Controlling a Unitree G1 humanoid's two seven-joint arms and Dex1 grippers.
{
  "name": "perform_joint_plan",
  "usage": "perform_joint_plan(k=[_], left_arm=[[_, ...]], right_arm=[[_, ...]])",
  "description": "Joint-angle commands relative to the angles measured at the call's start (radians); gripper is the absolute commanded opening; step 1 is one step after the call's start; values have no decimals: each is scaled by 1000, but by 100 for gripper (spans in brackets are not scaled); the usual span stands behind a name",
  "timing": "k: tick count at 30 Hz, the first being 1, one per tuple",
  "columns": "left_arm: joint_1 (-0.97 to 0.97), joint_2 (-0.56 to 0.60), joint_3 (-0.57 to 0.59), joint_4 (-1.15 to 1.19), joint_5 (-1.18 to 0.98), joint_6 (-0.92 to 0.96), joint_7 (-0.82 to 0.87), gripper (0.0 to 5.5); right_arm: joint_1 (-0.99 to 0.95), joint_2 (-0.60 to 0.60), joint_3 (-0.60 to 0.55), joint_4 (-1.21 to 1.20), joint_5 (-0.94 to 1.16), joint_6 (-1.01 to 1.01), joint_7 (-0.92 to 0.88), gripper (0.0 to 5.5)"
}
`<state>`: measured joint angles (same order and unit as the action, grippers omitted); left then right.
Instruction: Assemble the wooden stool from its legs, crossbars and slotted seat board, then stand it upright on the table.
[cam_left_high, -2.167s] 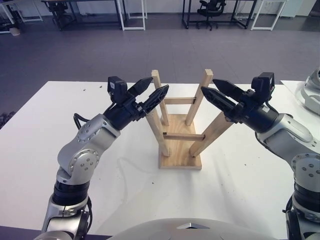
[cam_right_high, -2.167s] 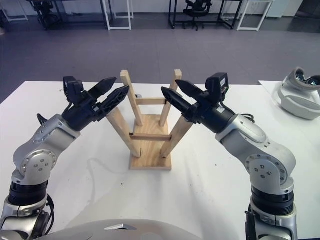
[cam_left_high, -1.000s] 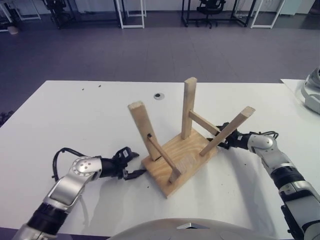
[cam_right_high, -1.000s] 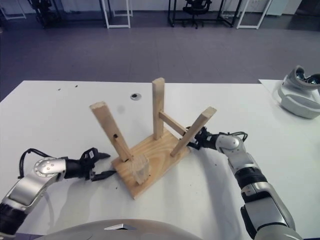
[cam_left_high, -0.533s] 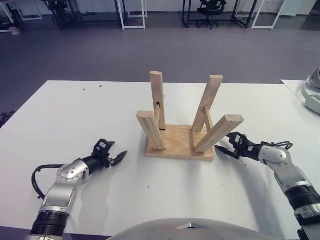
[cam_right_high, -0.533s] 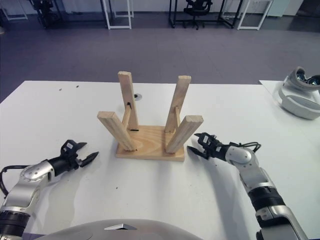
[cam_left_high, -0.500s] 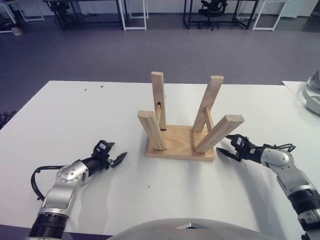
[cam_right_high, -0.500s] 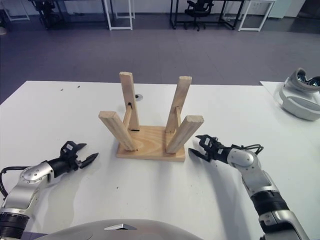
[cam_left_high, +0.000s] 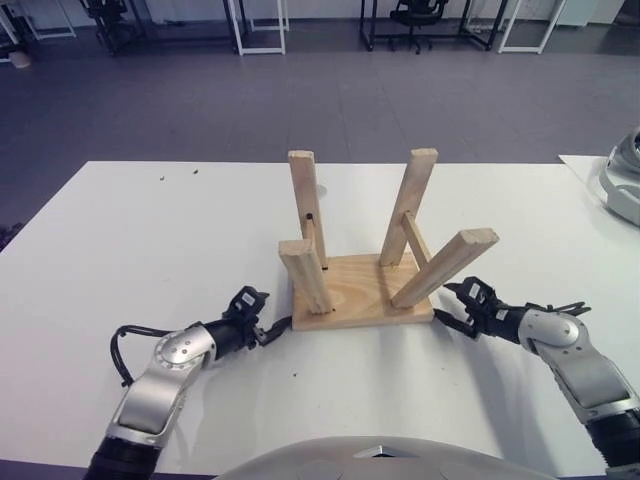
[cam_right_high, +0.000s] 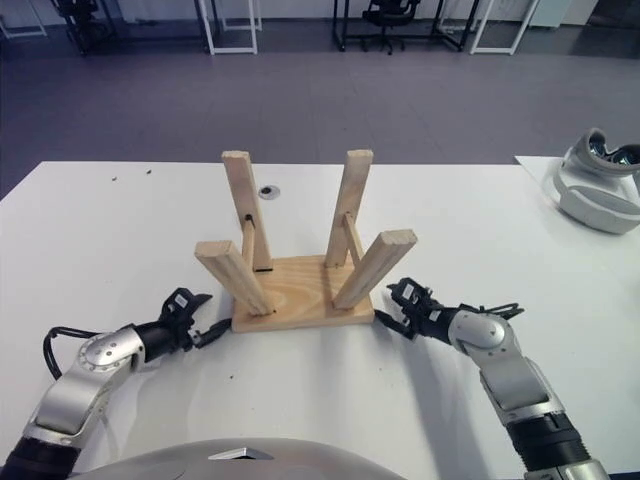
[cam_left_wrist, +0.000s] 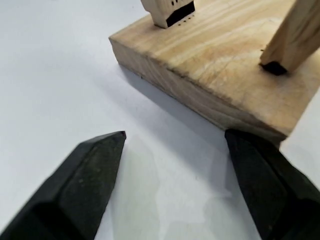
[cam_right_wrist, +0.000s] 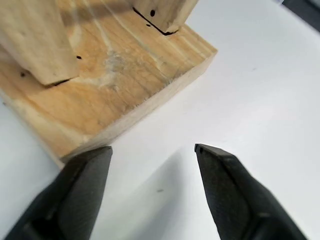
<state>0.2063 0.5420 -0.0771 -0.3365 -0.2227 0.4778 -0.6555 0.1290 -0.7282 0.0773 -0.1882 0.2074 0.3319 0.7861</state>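
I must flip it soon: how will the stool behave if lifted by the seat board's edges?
Probably stiff: the stool is solid wood, legs slotted into the seat board. Likely tippy, with four splayed legs standing above the board. The board's edge looks smooth, so the left gripper or right gripper might slip.

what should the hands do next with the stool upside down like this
Probably ease both in to pinch the seat board's edges: the left hand and right hand sit open at its near corners, gripping nothing, and the legs point up, so it needs flipping.
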Motion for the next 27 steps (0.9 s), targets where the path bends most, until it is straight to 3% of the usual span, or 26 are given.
perform_joint_plan(k=[1,5,7,12,18,22,27], left_arm=[[-31,55,96,-193,-236,90,-137,371],[-52,122,198,-322,-372,174,-158,371],[-34,148,224,-340,-393,189,-161,371],[-11,195,220,-286,-341,174,-179,371],[-1,385,184,51,-78,-94,-313,371],[27,362,88,-58,-145,-112,-438,371],[-203,250,-53,28,-27,-165,-368,371]], right_arm=[[-9,-55,-74,-268,267,120,171,313],[-61,-111,-248,-312,448,246,206,313],[-54,-131,-264,-283,425,242,218,313],[23,-155,-154,-192,218,116,225,313],[-14,-216,-190,26,97,-86,278,313],[-139,-173,-91,59,107,-143,379,313],[-291,-99,36,142,53,-217,444,313]])
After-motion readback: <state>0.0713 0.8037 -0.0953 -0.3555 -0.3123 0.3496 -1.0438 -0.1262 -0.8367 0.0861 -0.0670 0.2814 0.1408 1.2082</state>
